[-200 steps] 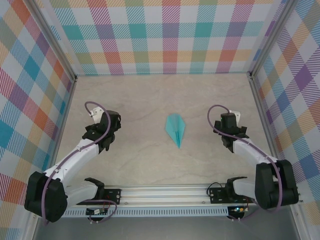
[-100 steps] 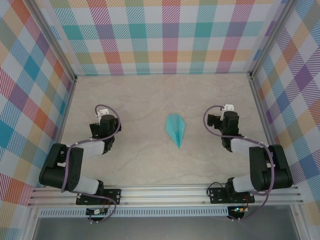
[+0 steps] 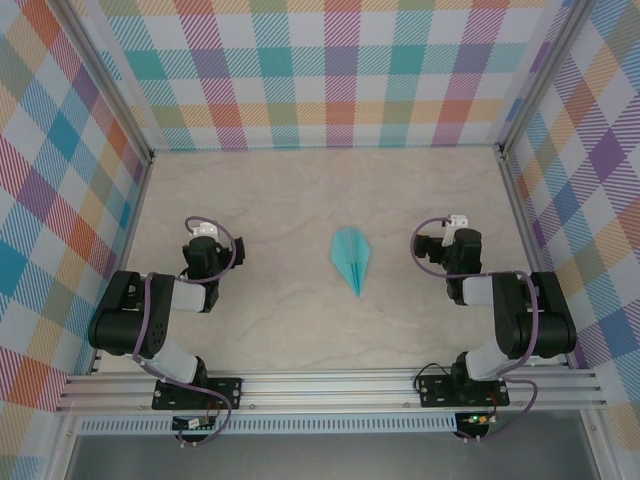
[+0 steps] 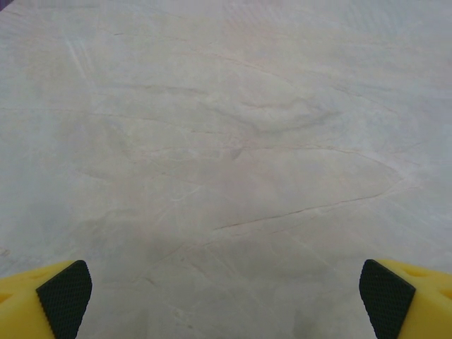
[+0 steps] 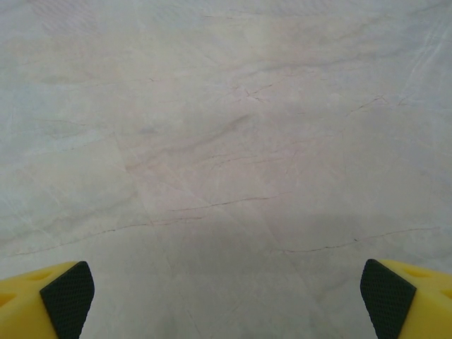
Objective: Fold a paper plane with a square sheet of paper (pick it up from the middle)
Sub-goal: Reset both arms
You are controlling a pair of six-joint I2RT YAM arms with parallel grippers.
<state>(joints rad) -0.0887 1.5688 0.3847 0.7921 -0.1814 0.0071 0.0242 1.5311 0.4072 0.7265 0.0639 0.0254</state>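
Observation:
The square sheet of paper lies folded into a light turquoise paper plane point(image 3: 351, 258) in the middle of the table, its point toward the near edge. My left gripper point(image 3: 203, 247) hangs well to its left, and my right gripper point(image 3: 459, 247) well to its right. Both arms are folded back over their bases. In the left wrist view my left gripper point(image 4: 226, 300) is open, its black pads point(image 4: 65, 296) far apart over bare table. The right wrist view shows my right gripper point(image 5: 226, 300) open the same way, with pads point(image 5: 387, 296) at the frame's corners and nothing between them.
The tabletop point(image 3: 300, 190) is pale marbled stone. Checked walls point(image 3: 340, 70) close it in at the back and on both sides. An aluminium rail point(image 3: 330, 385) with the arm bases runs along the near edge.
Both grippers have turned, and the left one has come down closer to the table. Both grippers stay open. The paper plane has not moved.

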